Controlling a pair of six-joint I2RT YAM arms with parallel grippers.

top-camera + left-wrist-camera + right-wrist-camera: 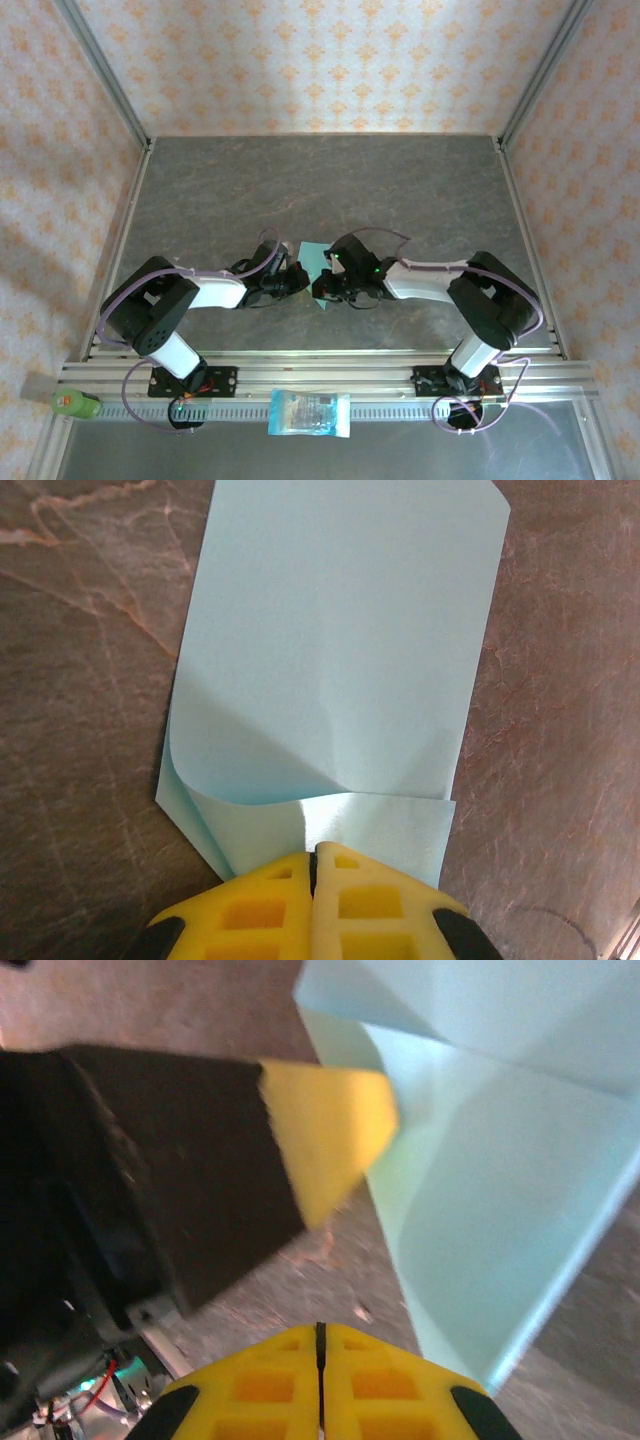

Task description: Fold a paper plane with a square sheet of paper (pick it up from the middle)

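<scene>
Left gripper (312, 858) was fully closed, its yellow fingertips touching the near edge of the square sheet of paper (340, 660); whether that edge was pinched could not be determined. Right gripper (320, 1332) was likewise closed and held nothing, the sheet lying at its 2 o'clock. From above, the partly folded sheet lay near the centre of the table (320, 180) with the grippers at its 7 and 5 o'clock, while a printed packet (310, 413) at 6 o'clock and a green bottle (75, 403) at 8 o'clock sat at the near edge, contents indeterminable.
</scene>
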